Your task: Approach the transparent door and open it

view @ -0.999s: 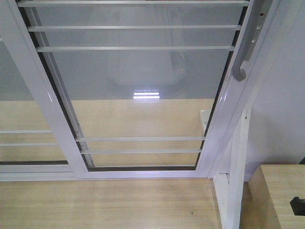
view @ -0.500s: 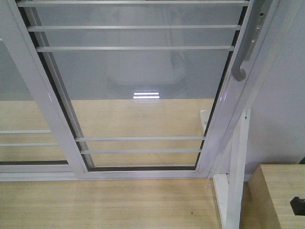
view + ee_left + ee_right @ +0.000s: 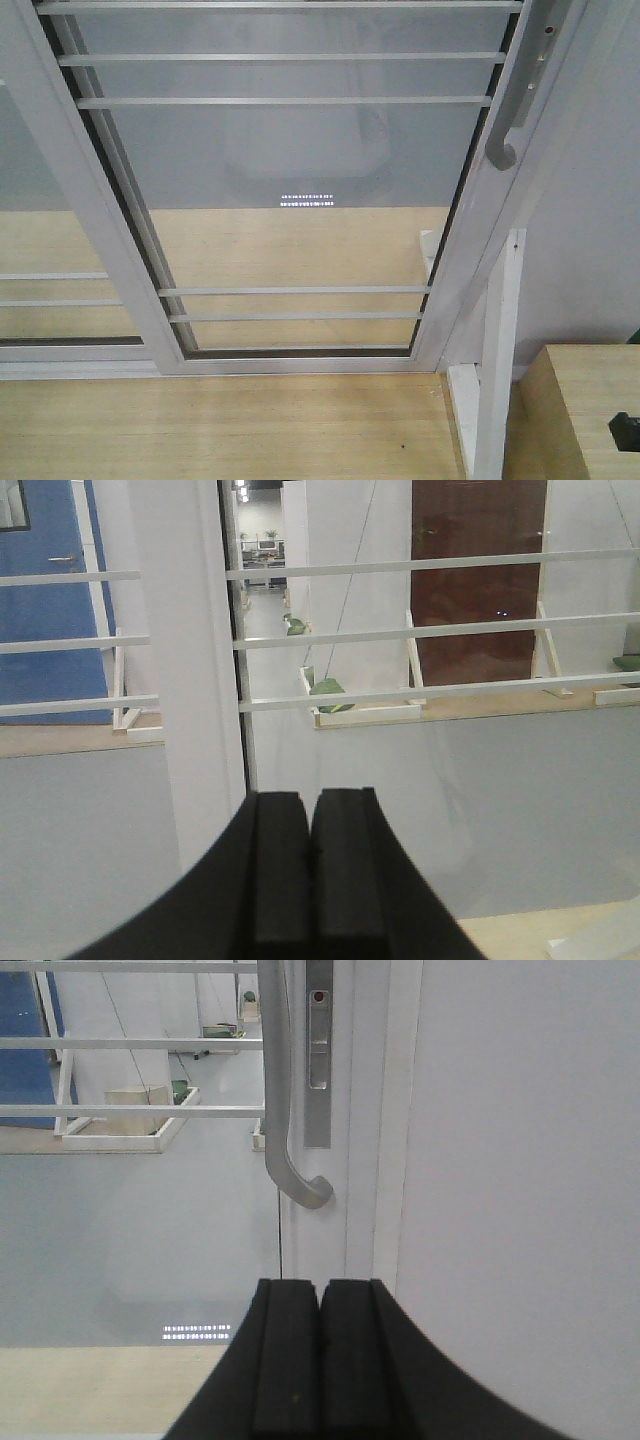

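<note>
The transparent door [image 3: 290,200] fills the front view: clear glass in a glossy white frame with thin white horizontal bars. Its curved pale grey pull handle [image 3: 512,115] sits on the right stile at the top right. In the right wrist view the handle [image 3: 285,1150] and its lock plate [image 3: 317,1050] stand just ahead and above my right gripper [image 3: 320,1290], which is shut and empty, apart from the handle. My left gripper [image 3: 310,802] is shut and empty, facing the glass beside a white frame post [image 3: 190,680].
A second white-framed glass panel [image 3: 45,240] without a handle overlaps at the left. A white wall [image 3: 590,230] stands to the right of the door. A wooden box [image 3: 585,410] sits at the lower right. Light wood floor [image 3: 220,430] lies in front.
The view has barely shifted. The bright reflection on the glass has dimmed to dotted lines and the scene looks slightly darker. The door has not moved.
</note>
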